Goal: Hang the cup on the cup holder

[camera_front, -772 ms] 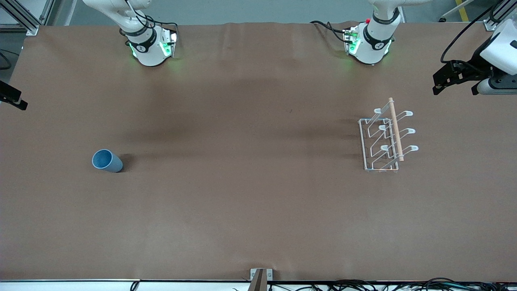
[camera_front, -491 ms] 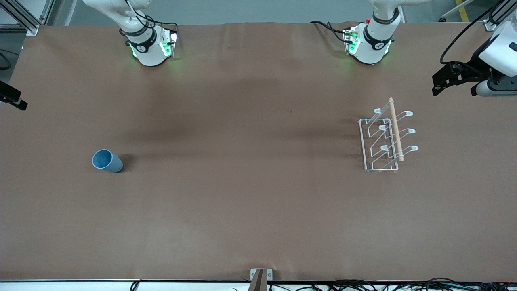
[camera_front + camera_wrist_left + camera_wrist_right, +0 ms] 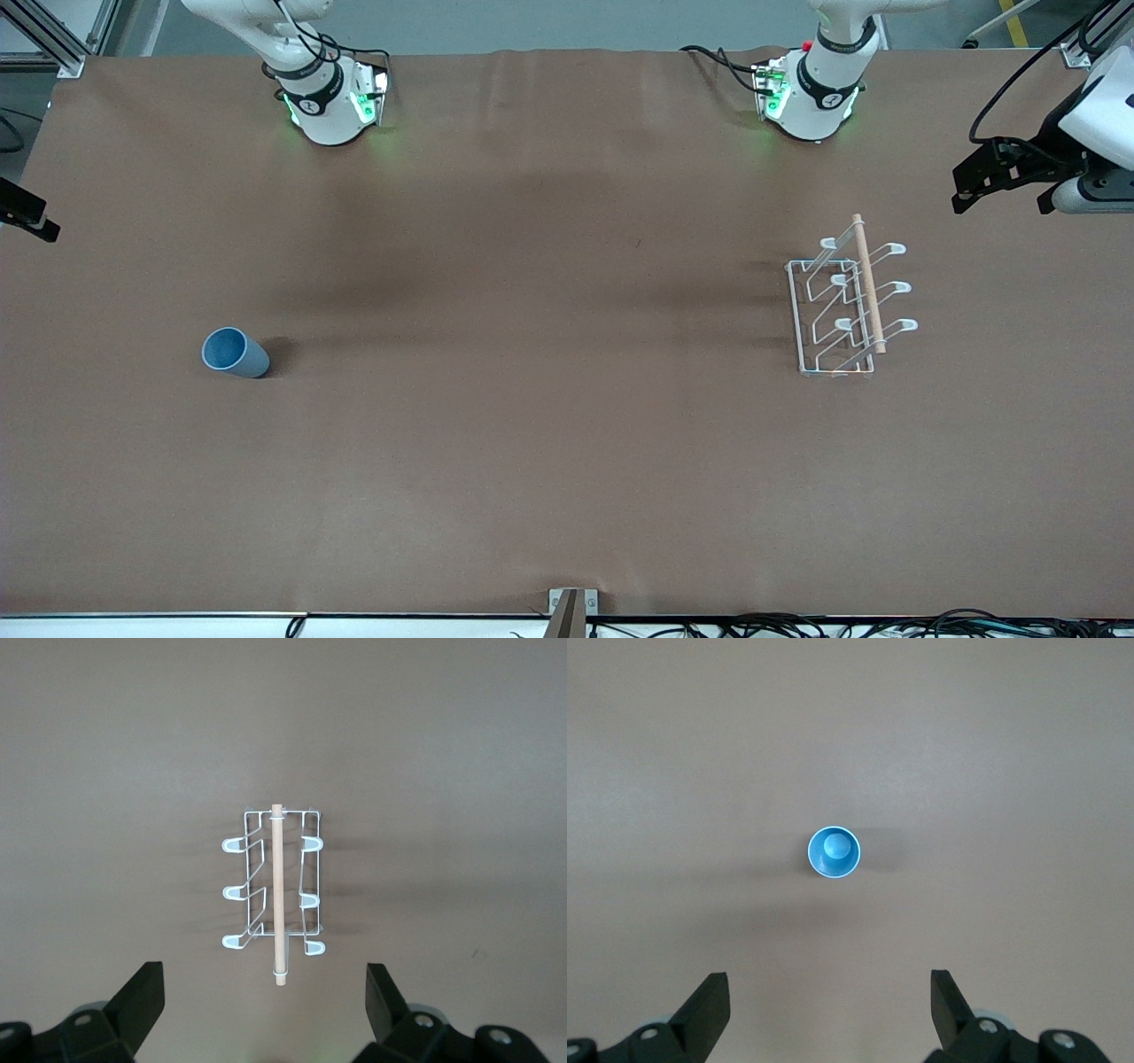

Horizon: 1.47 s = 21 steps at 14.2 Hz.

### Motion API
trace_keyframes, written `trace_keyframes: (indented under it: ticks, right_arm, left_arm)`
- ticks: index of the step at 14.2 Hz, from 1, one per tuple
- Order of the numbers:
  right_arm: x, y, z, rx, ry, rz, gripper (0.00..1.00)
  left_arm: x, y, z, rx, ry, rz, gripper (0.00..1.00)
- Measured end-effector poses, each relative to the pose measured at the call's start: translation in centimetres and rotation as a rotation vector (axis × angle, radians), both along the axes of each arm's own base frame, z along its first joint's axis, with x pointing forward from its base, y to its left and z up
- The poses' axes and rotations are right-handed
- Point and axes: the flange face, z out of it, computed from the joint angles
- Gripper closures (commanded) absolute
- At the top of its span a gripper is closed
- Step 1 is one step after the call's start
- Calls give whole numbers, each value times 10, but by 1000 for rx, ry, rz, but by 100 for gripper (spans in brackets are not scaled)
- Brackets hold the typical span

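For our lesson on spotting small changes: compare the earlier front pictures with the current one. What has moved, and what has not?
Only the left pincer, open and empty, drifted slightly toward the left arm's end of the table. The cup stayed upright on the table, the cup holder kept its place, and the right pincer hangs open over the cup.

left gripper (image 3: 264, 1010) raised, fingers spread, right gripper (image 3: 830, 1010) likewise

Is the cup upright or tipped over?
Upright: the cup stands mouth up, its round rim and inner bottom showing from above; it looks empty.
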Motion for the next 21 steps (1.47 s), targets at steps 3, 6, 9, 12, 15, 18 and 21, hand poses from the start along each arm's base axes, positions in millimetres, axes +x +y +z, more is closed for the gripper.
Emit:
trace_keyframes:
  ticks: [3,6,9,12,15,18,21]
  right_arm:
    - [1,0,1,-3,-14,0,0]
    - [4,-1,1,-6,-32,0,0]
    - [23,-2,-26,-11,-28,0,0]
    - [59,-7,-95,0,-7,-10,0]
    - [77,-14,-179,-3,-10,-25,0]
    - [70,-15,-252,-4,17,-31,2]
    - [68,-16,-312,-2,68,-38,4]
  left_arm:
    - [2,0,-1,-1,2,0,0]
    - [5,1,-4,-1,7,1,0]
    - [5,0,-4,-1,6,0,0]
    - [5,0,-3,-2,5,0,0]
    - [5,0,-4,-2,6,0,0]
    - [7,0,-6,-2,10,0,0]
    - [8,0,-7,-2,12,0,0]
